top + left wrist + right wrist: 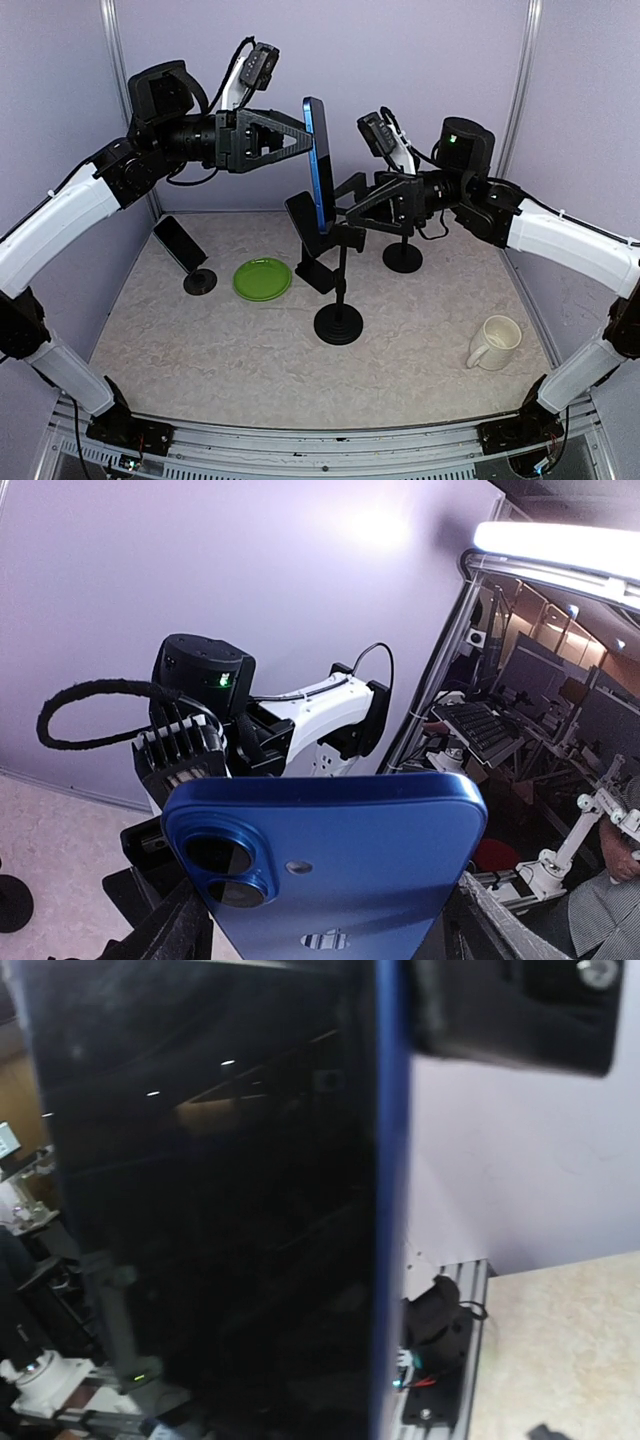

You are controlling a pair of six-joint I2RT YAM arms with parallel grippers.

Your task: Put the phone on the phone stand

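A blue phone (pixel 318 160) stands upright in the air above the black phone stand (pixel 338 322). My left gripper (pixel 303 140) is shut on its upper part. In the left wrist view the phone's blue back (pixel 340 860) sits between my dark fingers (pixel 170 930). My right gripper (pixel 346 214) is close against the phone's lower part, by the stand's holder (pixel 305 222). The right wrist view is filled by the phone's dark screen (pixel 200 1210), which hides my right fingers. The left gripper's finger (pixel 510 1010) shows at the top right of that view.
A green plate (pixel 262 279) lies left of the stand. A second stand (pixel 184 246) with a dark phone is further left, and a third stand's base (pixel 402 258) is at the back right. A cream mug (pixel 494 342) sits front right. Purple walls enclose the table.
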